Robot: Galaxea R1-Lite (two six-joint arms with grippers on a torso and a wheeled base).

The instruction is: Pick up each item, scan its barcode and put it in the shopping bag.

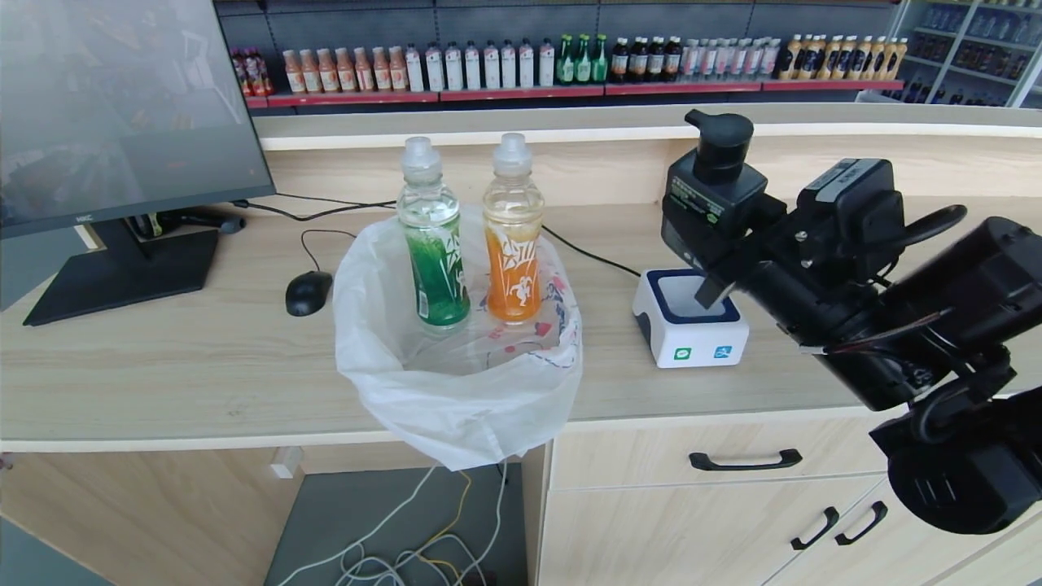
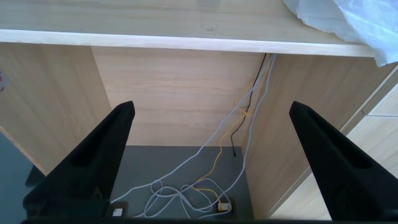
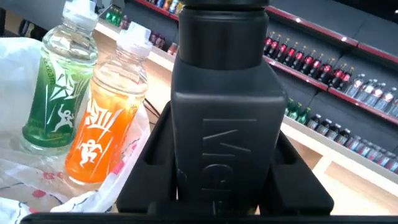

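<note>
My right gripper (image 1: 737, 248) is shut on a black pump bottle (image 1: 716, 191), holding it tilted just above the white and blue barcode scanner (image 1: 690, 325) on the counter. In the right wrist view the black bottle (image 3: 221, 124) sits between the dark fingers (image 3: 152, 165). A green bottle (image 1: 434, 244) and an orange bottle (image 1: 513, 236) stand upright at the mouth of the white shopping bag (image 1: 456, 382); whether they are inside it I cannot tell. My left gripper (image 2: 211, 168) hangs open below the counter edge, with nothing between its fingers.
A monitor (image 1: 122, 106) and a black mouse (image 1: 308, 292) sit on the counter's left. Cables (image 2: 199, 186) trail on the floor under the counter. Drawers with black handles (image 1: 745, 461) are below the scanner. Shelves of bottles (image 1: 521, 65) line the back wall.
</note>
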